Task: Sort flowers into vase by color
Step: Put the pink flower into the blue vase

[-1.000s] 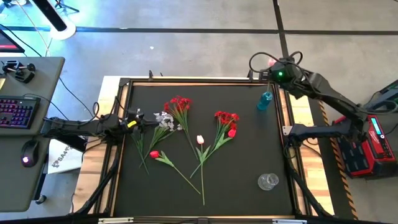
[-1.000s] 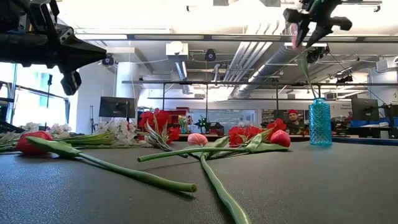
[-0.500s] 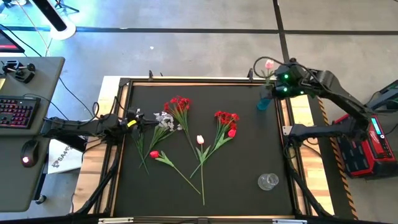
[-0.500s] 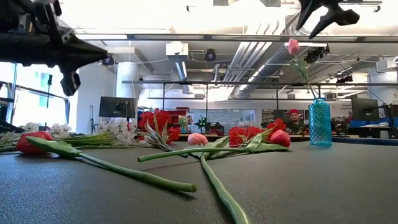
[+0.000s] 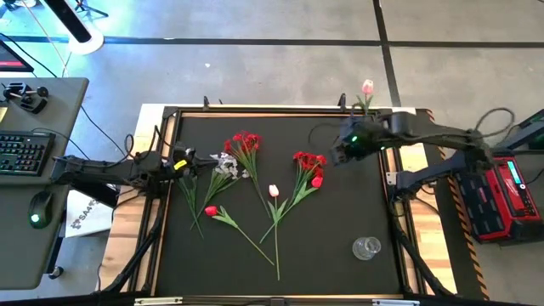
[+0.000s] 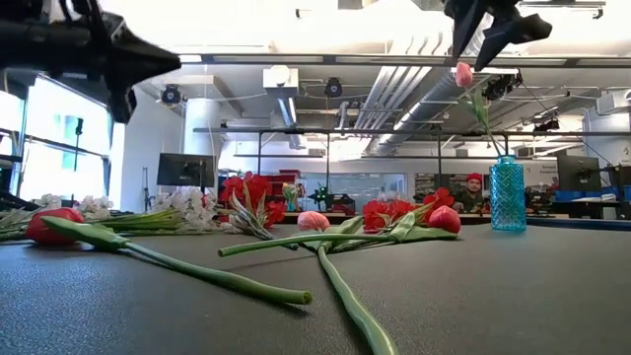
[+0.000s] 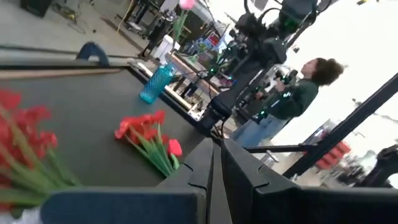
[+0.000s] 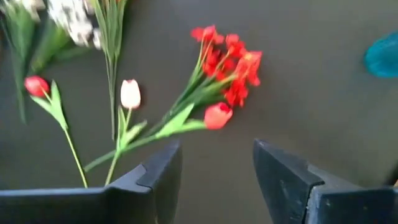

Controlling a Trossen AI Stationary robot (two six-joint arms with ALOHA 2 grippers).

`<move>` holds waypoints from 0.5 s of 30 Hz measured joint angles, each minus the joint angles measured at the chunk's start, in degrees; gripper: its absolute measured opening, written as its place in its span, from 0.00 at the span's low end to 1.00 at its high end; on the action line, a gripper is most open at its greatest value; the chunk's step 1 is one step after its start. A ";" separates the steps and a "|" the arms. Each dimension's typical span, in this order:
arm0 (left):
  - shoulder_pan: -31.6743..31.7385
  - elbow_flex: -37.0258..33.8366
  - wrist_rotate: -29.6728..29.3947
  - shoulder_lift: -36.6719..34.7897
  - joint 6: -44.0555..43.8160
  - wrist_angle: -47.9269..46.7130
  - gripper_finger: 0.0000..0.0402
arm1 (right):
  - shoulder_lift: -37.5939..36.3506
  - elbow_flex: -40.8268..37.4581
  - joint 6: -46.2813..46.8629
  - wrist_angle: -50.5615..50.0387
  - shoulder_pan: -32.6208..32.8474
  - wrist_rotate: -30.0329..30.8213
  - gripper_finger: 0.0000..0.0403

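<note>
At the table's left edge, the left gripper (image 5: 189,162) is hovering with its fingers pressed together on nothing, just beside the spray of small white blossoms (image 5: 224,163). Next to that spray a red blossom cluster (image 5: 246,142) is lying on the black table (image 5: 340,221), its stem running toward the near edge. Nearer the front, a single red bud (image 5: 210,211) is resting on its long stem, and a pink-white tulip bud (image 5: 274,191) is lying at the middle. Right of it a second red blossom cluster (image 5: 309,160) is lying with another red bud (image 5: 317,181) touching it. Above the table's right part, the right gripper (image 5: 340,151) is hanging with its fingers spread apart and empty. Behind it, at the far right corner, a pink tulip (image 6: 463,74) is standing upright in the blue vase (image 6: 508,194). Near the front right, a clear glass vase (image 5: 366,248) is sitting empty.
</note>
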 joint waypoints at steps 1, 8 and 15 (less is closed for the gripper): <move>0.00 1.09 0.18 1.34 0.99 -0.64 0.05 | 1.05 0.00 0.56 0.02 1.20 0.00 0.45; 0.00 5.14 1.70 12.76 0.49 -3.07 0.06 | 8.87 0.00 2.57 -0.67 7.58 -3.06 0.45; 0.00 8.93 3.94 25.12 -0.16 -2.71 0.19 | 16.39 0.00 1.92 -0.16 11.43 -9.26 0.45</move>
